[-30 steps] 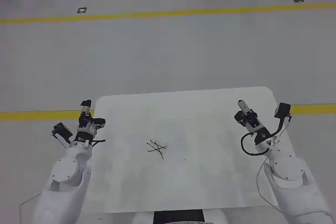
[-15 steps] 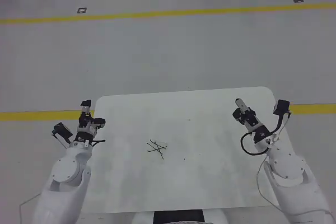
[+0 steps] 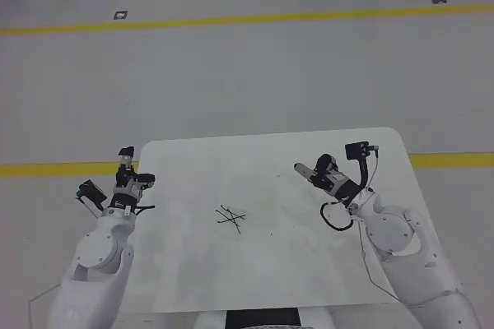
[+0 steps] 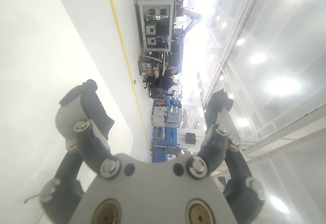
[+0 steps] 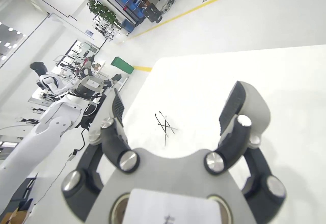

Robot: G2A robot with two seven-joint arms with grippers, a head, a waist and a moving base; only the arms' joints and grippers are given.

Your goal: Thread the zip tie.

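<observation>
Zip ties [image 3: 230, 218]: thin black strips lying crossed in a loose heap left of the middle of the table [image 3: 272, 271], untouched. Right gripper [image 5: 177, 90]: released, jaws wide, above the table's right half and aimed at the heap, apparently for a pickup. Left gripper [image 4: 154, 89]: also released, at the left edge, clear of that approach.

Glossy white rounded arms [image 3: 99, 255] trail black cables [image 5: 82, 138]; the grey, silver-screwed claw [image 5: 177, 88] has black fingers [image 5: 230, 105].
</observation>
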